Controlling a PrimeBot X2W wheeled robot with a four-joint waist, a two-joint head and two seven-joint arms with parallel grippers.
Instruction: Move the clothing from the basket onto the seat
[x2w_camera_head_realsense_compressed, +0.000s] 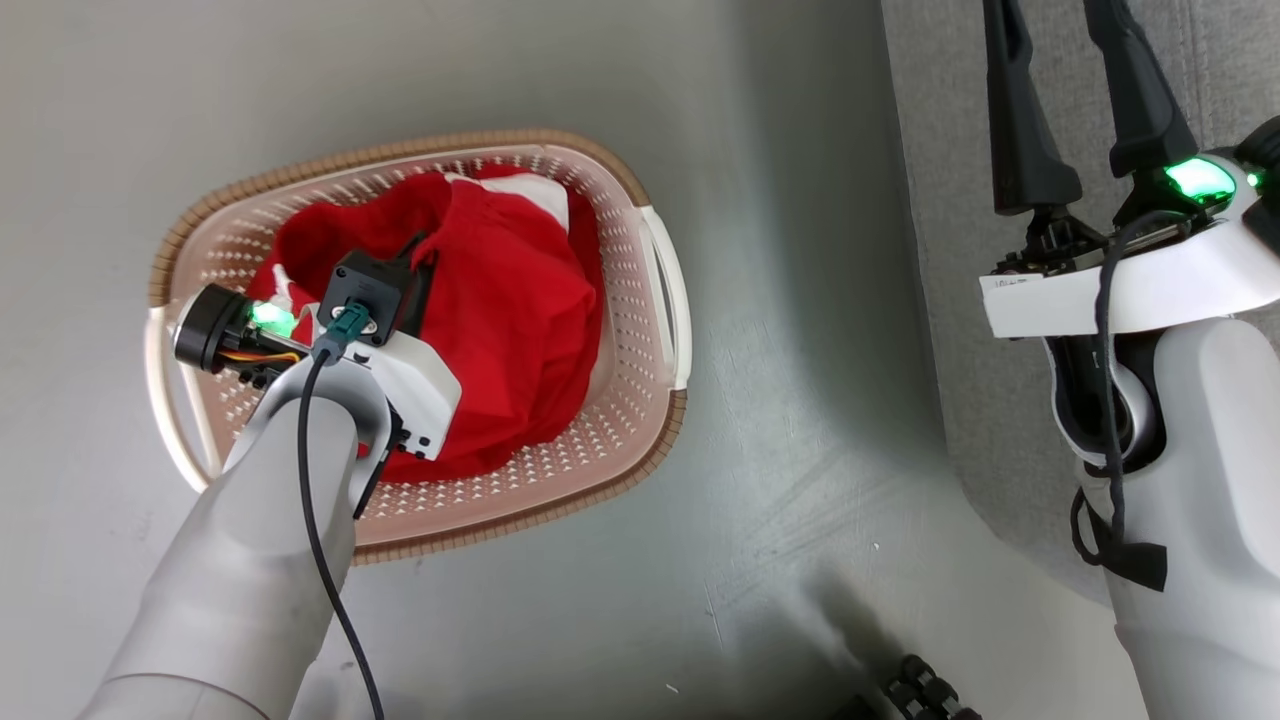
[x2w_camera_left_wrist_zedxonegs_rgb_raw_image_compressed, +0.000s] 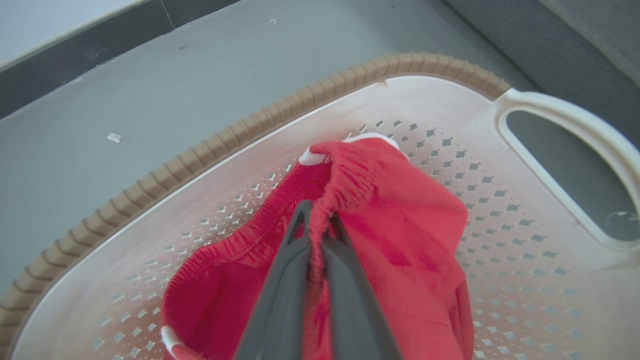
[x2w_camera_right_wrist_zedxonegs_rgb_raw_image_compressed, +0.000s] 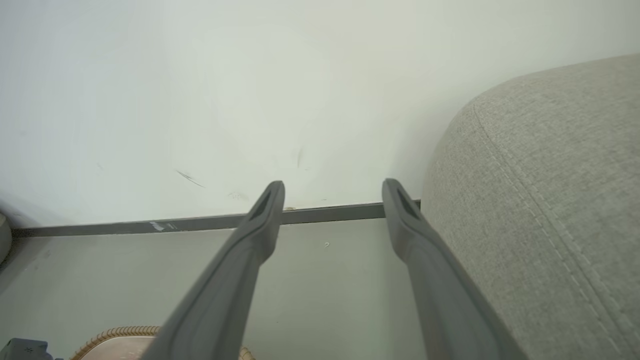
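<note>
As our left gripper (x2w_camera_left_wrist_zedxonegs_rgb_raw_image_compressed: 318, 216) clamps the crumpled red cloth garment (x2w_camera_left_wrist_zedxonegs_rgb_raw_image_compressed: 410, 235) mid-frame, our right gripper (x2w_camera_right_wrist_zedxonegs_rgb_raw_image_compressed: 333, 189) gapes. Next we lift it clear.

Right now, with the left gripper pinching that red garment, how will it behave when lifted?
The red garment is probably floppy: it lies crumpled, so it should drape from the left gripper. Thin cloth, likely light. The pinch holds only a bunched hem, which might slip.
</note>
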